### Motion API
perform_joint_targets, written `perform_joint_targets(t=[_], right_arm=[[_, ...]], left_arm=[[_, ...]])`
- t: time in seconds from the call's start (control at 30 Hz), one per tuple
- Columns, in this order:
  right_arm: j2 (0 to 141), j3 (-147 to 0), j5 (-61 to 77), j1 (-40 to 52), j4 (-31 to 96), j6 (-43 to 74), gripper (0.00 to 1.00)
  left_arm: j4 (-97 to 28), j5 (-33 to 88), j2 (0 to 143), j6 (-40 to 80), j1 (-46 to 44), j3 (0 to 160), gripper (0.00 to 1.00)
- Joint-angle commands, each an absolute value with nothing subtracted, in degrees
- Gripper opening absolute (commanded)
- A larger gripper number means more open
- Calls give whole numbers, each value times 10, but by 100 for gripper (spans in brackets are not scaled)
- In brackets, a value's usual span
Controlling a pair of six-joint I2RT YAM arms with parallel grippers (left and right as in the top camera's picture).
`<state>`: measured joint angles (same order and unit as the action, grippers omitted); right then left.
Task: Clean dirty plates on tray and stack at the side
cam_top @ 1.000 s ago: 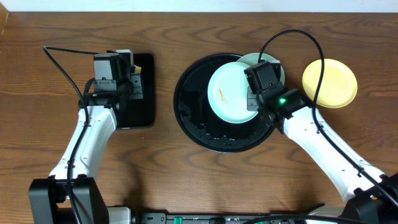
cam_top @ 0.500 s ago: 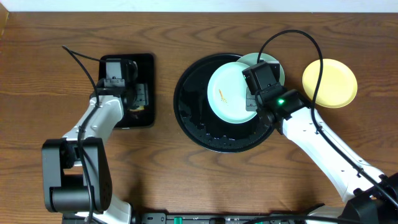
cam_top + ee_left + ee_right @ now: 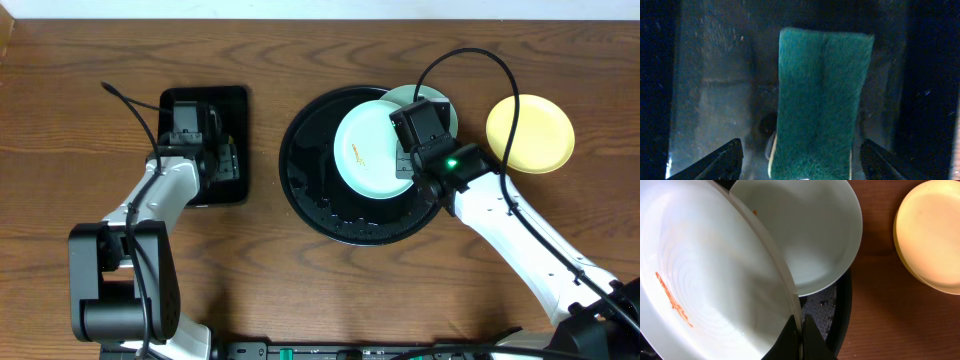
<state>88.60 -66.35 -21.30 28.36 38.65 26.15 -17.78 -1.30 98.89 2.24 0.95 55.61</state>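
A mint-blue plate [image 3: 365, 150] with a thin orange smear [image 3: 671, 300] stands tilted over the round black tray [image 3: 305, 195]. My right gripper [image 3: 407, 160] is shut on that plate's right rim [image 3: 800, 329]. Behind it a second mint-blue plate [image 3: 810, 235] lies partly hidden at the tray's back right edge. The pale yellow plate [image 3: 530, 133] rests on the wood to the right of the tray. My left gripper [image 3: 802, 161] hangs open over a green scouring sponge [image 3: 820, 100], with a gap between the sponge and each finger.
The sponge lies in a small rectangular black tray [image 3: 235, 105] at the left, under my left gripper [image 3: 215, 158]. Cables arch over both arms. Bare wood-grain tabletop [image 3: 90, 50] surrounds the two trays.
My left gripper has swung down over the rectangular tray and opened, leaving the sponge lying there. The right arm and its plate have not moved.
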Motion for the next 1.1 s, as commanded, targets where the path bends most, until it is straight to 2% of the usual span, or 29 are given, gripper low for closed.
perform_joint_targets(t=[0.0, 0.13, 0.17, 0.27, 0.33, 0.37, 0.4, 0.47, 0.5, 0.6, 0.67, 0.7, 0.83, 1.07], right_arm=[[887, -662, -225, 287, 386, 272, 1], [887, -662, -225, 287, 386, 272, 1], [887, -662, -225, 287, 386, 272, 1], [887, -662, -225, 287, 386, 272, 1], [887, -662, -225, 287, 386, 272, 1], [887, -662, -225, 287, 386, 272, 1], [887, -662, -225, 287, 386, 272, 1], [887, -662, -225, 287, 387, 272, 1], [887, -662, -225, 287, 387, 272, 1], [887, -662, -225, 287, 387, 272, 1], [887, -662, -225, 287, 388, 272, 1], [887, -662, -225, 287, 388, 272, 1], [887, -662, -225, 287, 388, 272, 1], [887, -662, -225, 287, 388, 272, 1]], left_arm=[[-169, -14, 986, 36, 9, 529, 75], [-133, 8, 989, 35, 9, 505, 74], [-127, 8, 991, 35, 9, 502, 69], [-118, 8, 1001, 35, 10, 500, 42], [-110, 4, 1009, 35, 9, 500, 36], [-109, 3, 1012, 35, 10, 500, 24], [-108, -6, 1015, 35, 9, 500, 8], [-108, -14, 1015, 35, 10, 500, 8], [-106, -20, 1013, 35, 9, 501, 8], [-106, -29, 1003, 35, 10, 502, 49], [-105, -29, 991, 35, 9, 502, 67], [-103, -29, 982, 35, 9, 503, 71], [-90, -28, 933, 37, 9, 504, 76], [-32, 10, 952, 37, 9, 503, 76]])
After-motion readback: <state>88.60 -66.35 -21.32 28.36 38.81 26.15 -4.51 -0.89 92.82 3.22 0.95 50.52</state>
